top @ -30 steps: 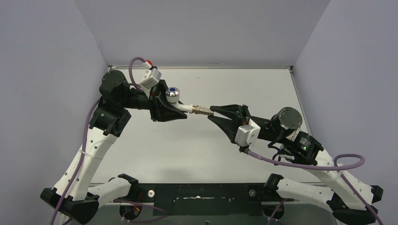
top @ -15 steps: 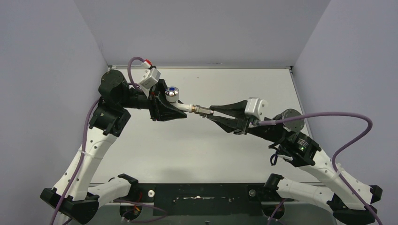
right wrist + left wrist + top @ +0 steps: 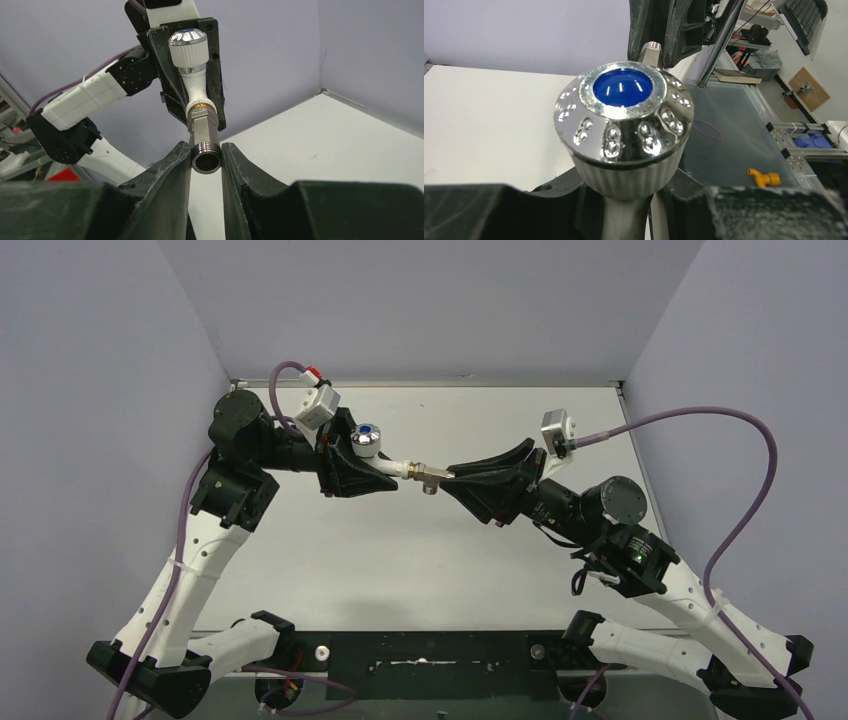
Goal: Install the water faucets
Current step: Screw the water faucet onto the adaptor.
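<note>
The left tool (image 3: 372, 478) is closed tight on the white tap body (image 3: 392, 468), with the chrome knob (image 3: 367, 440) and its blue dot standing up above the fingers. The right tool (image 3: 452, 478) is closed just as tight on the free, threaded end of the metal fitting (image 3: 428, 476). In the right wrist view both of its fingers press the fitting's sides and the open bore faces the camera. Tap and fitting meet end to end in one line, where a brass ring shows. They hang in the air over the far half of the tabletop (image 3: 480, 580), about midway between its left and right edges and touching nothing below.

The step in hand looks like threading the fitting onto the tap's outlet. To do it well, the left tool should act as a fixed vice and not yield to the twist. The right wrist should roll exactly about the fitting's long axis, with light pressure toward the tap so the threads bite. Any tilt between the two axes risks cross-threading, so the straight line seen from above should hold. The right tool grips only the fitting's tip, so it may slip. Once the wrist runs out of roll, it should let go, roll back and grip again, not force the turn.
</note>
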You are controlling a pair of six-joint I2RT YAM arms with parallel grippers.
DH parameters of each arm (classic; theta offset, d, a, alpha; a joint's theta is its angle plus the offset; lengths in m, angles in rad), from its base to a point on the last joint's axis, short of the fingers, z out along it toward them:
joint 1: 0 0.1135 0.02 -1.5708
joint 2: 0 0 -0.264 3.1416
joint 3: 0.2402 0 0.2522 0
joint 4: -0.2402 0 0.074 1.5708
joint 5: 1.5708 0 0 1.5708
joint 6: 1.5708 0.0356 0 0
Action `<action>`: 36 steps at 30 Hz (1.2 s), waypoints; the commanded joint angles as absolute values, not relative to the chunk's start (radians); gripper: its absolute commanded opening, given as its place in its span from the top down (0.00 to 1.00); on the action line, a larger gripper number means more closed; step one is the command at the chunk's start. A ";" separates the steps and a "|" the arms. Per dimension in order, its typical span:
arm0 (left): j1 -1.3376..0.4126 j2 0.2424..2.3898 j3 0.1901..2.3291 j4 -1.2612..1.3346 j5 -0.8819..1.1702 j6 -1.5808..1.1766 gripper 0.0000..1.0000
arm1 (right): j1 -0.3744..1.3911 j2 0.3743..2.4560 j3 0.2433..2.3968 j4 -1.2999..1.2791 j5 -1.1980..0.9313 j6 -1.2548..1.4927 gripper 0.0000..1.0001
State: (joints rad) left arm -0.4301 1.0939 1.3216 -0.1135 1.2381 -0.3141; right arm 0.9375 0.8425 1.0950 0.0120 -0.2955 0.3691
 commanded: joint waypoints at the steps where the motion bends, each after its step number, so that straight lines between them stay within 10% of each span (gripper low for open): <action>1: -0.439 1.085 1.336 -0.036 1.279 -0.323 1.00 | 0.940 0.864 1.082 0.089 -0.209 0.560 1.00; 18: -0.439 1.083 1.333 -0.023 1.267 -0.328 1.00 | 0.939 0.761 1.019 0.193 -0.244 0.378 0.45; 36: -0.439 1.068 1.320 -0.015 1.253 -0.339 1.00 | 0.940 0.810 1.274 -0.164 -0.552 -0.390 0.43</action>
